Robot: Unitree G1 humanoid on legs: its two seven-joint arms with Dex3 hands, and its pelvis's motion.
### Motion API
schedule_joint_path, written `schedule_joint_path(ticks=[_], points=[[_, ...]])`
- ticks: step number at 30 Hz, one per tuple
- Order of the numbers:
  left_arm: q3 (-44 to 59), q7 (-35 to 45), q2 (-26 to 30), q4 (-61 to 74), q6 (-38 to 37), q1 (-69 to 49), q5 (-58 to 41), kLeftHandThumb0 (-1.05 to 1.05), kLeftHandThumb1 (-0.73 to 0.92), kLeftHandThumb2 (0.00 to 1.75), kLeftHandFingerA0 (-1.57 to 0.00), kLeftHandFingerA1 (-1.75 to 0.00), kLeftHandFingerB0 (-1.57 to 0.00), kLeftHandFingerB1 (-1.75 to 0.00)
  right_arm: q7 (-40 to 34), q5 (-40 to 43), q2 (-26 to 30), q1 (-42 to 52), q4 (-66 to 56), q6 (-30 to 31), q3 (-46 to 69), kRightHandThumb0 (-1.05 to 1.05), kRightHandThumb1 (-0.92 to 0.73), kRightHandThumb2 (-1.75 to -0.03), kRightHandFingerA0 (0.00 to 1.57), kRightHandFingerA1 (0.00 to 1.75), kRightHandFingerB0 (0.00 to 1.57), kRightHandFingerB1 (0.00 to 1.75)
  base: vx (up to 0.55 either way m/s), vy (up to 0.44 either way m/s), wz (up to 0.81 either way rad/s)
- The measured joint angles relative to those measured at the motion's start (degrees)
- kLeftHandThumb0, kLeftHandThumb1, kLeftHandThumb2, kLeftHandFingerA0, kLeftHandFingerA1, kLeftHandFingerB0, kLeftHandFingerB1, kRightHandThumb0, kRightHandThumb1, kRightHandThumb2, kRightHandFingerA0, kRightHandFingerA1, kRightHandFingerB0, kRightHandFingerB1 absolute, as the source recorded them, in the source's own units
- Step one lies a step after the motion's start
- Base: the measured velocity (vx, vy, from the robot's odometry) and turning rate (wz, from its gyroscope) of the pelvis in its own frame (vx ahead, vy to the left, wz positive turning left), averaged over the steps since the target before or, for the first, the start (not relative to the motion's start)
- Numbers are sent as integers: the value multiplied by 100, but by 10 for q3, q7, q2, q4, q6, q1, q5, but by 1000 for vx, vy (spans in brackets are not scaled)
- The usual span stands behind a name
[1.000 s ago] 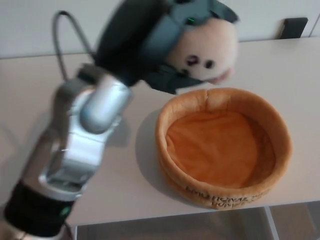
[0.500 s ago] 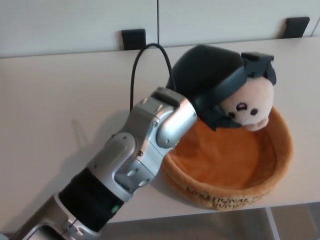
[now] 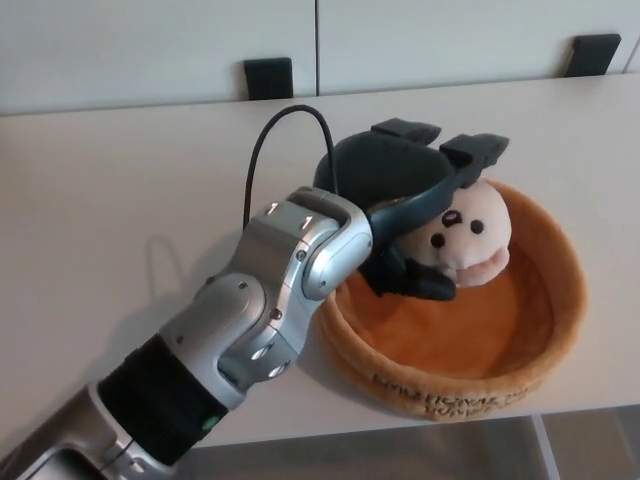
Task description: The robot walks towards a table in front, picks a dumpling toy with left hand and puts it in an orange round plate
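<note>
The cream dumpling toy (image 3: pixel 466 233), with a small dark face, lies inside the orange round plate (image 3: pixel 563 300), against its far inner wall. My left hand (image 3: pixel 395 180) hangs over the plate's left half, right beside the toy. Its two fingers are lifted and spread above the toy's top, and the thumb (image 3: pixel 418 285) lies low at the toy's left side. The hand looks open, with the toy resting on the plate's floor. My silver left forearm (image 3: pixel 270 300) covers the plate's left rim. My right hand does not show.
The plate stands on a pale table (image 3: pixel 120 200) close to its front edge (image 3: pixel 300 425). A white wall panel with two black brackets (image 3: pixel 268 76) (image 3: pixel 589 53) runs along the back. A black cable (image 3: pixel 262 150) loops up from my wrist.
My left hand carried the toy from above the plate's back rim down into the plate. Its fingers, wrapped around the toy before, have lifted off it.
</note>
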State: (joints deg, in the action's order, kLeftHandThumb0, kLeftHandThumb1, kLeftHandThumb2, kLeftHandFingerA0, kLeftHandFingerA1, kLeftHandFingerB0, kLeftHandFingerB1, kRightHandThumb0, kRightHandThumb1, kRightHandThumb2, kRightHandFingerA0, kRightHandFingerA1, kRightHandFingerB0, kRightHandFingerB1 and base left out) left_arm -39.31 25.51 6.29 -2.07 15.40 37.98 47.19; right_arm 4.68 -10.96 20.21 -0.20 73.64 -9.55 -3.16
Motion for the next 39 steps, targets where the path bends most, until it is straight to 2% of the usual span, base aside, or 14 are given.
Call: schedule_joint_path(ticks=[2,3,4,5,6,9,12,13,23,24,25,28,29,39], points=[[-5,15,5,5,7,0,4,-96,80,129,0,-10,0,-9,0,0,0,0,0,0,0,-28,-66,-59,63,46,49,39,0,0,0],[-8,27,9,10,14,0,9,-104,92,87,0,-6,0,-8,0,0,0,0,0,0,-1,-28,-67,-59,63,46,48,38,0,0,0],[-12,37,12,15,19,0,14,-104,92,87,0,-6,0,-8,0,0,0,1,0,0,-2,-28,-67,-59,63,46,48,38,0,0,0],[-15,47,14,19,24,0,18,-101,75,124,0,-6,0,-5,0,0,0,2,0,0,-3,-29,-67,-59,63,45,49,38,0,0,0],[-20,60,18,24,31,0,22,-105,92,79,0,-1,0,0,0,0,0,2,0,0,-4,-28,-67,-60,63,46,49,38,0,0,0],[-29,87,26,26,42,0,31,-105,92,72,0,-3,0,0,0,0,0,2,1,0,-6,-28,-69,-60,63,46,49,38,0,0,0],[-34,121,34,27,54,8,41,-105,91,71,0,-4,0,0,0,0,0,0,1,0,-6,-28,-67,-59,63,46,49,38,0,0,0],[-34,124,35,27,56,10,43,-105,70,122,0,0,0,-1,0,0,0,-1,1,0,-6,-28,-67,-59,64,45,49,38,0,0,0],[-30,175,44,26,78,41,66,-105,78,122,0,-3,0,-1,1,1,1,-21,1,4,0,-26,-66,-60,61,44,48,37,0,0,0],[-30,176,44,26,78,41,66,-105,69,111,0,-3,0,0,1,1,1,-21,1,5,1,-36,-54,-73,59,53,45,46,0,0,0],[-29,174,43,27,78,40,69,-72,41,72,0,-2,0,0,1,1,1,-21,1,5,1,-26,-63,-59,66,46,49,38,0,0,0],[-23,149,37,25,74,37,71,-48,40,63,0,0,0,0,1,2,1,-28,0,8,2,-25,-64,-59,66,47,48,38,0,0,0],[-21,141,35,25,71,37,71,-17,46,54,0,0,0,0,1,2,1,-30,0,9,3,-26,-63,-59,65,47,49,38,0,0,0],[1,128,41,36,40,45,55,-20,47,54,0,0,0,0,6,1,1,-46,0,11,6,-34,-54,-72,62,53,44,45,0,0,0]])
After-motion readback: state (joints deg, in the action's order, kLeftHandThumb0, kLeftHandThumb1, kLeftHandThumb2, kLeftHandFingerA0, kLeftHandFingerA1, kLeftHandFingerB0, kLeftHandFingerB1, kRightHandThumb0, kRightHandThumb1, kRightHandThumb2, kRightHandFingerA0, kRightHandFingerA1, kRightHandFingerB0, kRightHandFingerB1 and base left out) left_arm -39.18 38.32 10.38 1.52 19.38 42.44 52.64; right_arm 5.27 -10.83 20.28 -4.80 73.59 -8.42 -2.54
